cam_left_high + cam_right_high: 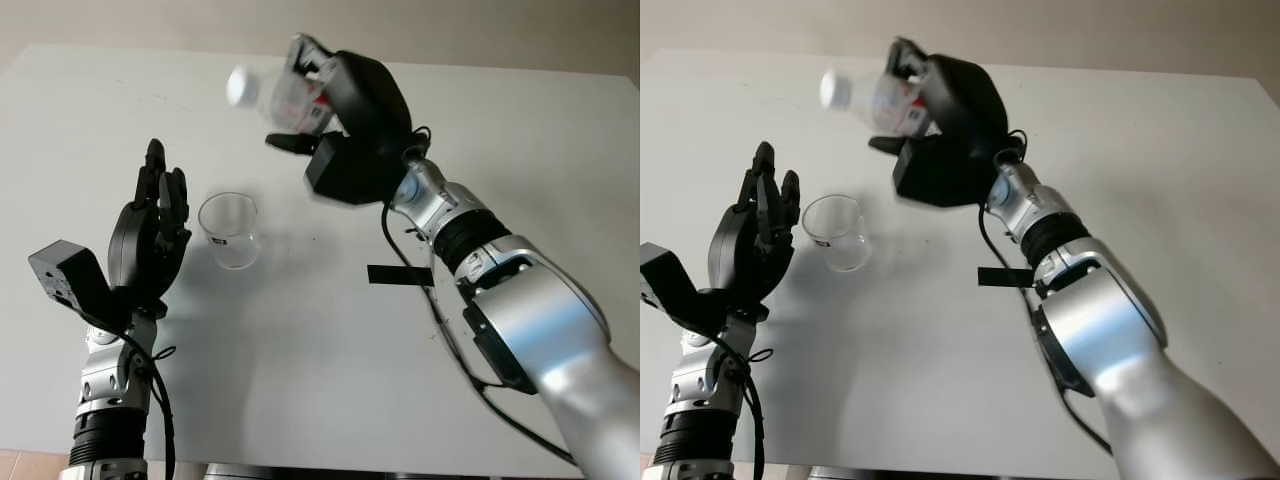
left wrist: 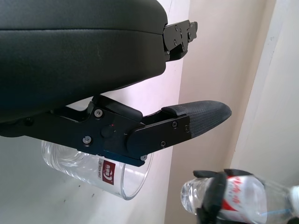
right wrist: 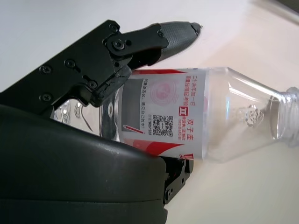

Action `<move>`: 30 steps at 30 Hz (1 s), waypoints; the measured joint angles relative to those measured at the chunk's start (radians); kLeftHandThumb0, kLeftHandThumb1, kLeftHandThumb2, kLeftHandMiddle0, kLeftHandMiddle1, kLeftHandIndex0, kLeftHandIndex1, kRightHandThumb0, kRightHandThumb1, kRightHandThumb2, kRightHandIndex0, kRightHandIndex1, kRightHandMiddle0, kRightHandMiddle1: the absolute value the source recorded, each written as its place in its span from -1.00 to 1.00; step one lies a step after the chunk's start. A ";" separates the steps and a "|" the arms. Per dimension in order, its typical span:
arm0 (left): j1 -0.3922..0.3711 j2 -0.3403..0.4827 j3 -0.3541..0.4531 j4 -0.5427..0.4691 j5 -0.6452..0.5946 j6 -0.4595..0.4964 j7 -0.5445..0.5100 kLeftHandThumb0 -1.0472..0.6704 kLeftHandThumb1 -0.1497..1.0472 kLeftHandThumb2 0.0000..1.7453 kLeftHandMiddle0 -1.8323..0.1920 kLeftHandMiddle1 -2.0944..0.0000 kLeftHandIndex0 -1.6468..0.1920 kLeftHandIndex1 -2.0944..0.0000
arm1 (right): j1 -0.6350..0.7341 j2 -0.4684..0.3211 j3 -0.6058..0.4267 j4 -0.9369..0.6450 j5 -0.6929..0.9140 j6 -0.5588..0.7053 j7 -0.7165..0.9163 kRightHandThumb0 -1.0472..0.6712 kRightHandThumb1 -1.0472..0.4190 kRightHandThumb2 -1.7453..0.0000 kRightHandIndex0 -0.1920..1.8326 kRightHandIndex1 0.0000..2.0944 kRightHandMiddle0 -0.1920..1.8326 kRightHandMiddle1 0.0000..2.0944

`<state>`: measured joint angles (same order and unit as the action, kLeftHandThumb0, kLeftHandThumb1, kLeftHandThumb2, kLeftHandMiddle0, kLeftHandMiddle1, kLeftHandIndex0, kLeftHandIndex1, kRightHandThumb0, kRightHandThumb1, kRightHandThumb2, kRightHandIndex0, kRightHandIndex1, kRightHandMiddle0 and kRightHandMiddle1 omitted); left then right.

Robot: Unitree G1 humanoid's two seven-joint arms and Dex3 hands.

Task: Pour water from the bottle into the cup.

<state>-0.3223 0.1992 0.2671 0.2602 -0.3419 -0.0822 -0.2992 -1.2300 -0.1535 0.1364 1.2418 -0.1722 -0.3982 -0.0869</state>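
My right hand [image 1: 318, 92] is shut on a clear plastic bottle [image 1: 280, 95] with a red and white label and holds it in the air over the far middle of the table. The bottle is tipped almost level, its neck end pointing left. In the right wrist view the fingers [image 3: 159, 35] wrap the labelled body of the bottle [image 3: 196, 121]. A clear empty cup [image 1: 229, 230] stands upright on the table, below and nearer than the bottle's neck. My left hand [image 1: 160, 200] is open, raised just left of the cup and not touching it.
The white table [image 1: 300, 380] carries a short strip of black tape [image 1: 400, 275] right of the cup, beneath my right forearm. A pale wall runs behind the table's far edge. The left wrist view looks past a finger [image 2: 196, 116] to the cup [image 2: 93, 172] and the bottle [image 2: 243, 196].
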 measured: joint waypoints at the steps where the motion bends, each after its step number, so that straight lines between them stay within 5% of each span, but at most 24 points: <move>1: 0.000 0.001 0.000 0.000 0.000 0.000 0.000 -0.67 1.00 -0.23 1.00 1.00 1.00 1.00 | 0.011 0.004 -0.052 -0.022 0.071 0.039 0.074 0.00 -1.00 0.66 0.54 1.00 0.40 1.00; 5: 0.000 0.001 0.001 0.000 0.000 0.000 0.000 -0.66 1.00 -0.23 1.00 1.00 1.00 1.00 | 0.079 0.007 -0.181 -0.149 0.251 0.240 0.268 -0.01 -1.00 0.74 0.46 1.00 0.36 1.00; 15: -0.002 0.003 0.000 0.021 0.000 -0.003 -0.018 -0.66 1.00 -0.22 1.00 1.00 1.00 1.00 | 0.448 -0.095 -0.216 -0.641 0.265 0.494 0.353 -0.02 -1.00 0.74 0.25 1.00 -0.14 1.00; 30: -0.013 0.003 -0.006 0.065 0.005 -0.032 -0.025 -0.68 1.00 -0.20 1.00 1.00 1.00 1.00 | 0.867 -0.163 -0.192 -1.107 0.204 0.483 0.390 -0.13 -1.00 0.75 0.20 1.00 -0.14 1.00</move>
<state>-0.3355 0.2019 0.2611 0.3249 -0.3365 -0.1143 -0.3241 -0.3633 -0.3161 -0.0555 0.1353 0.0322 0.0843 0.3031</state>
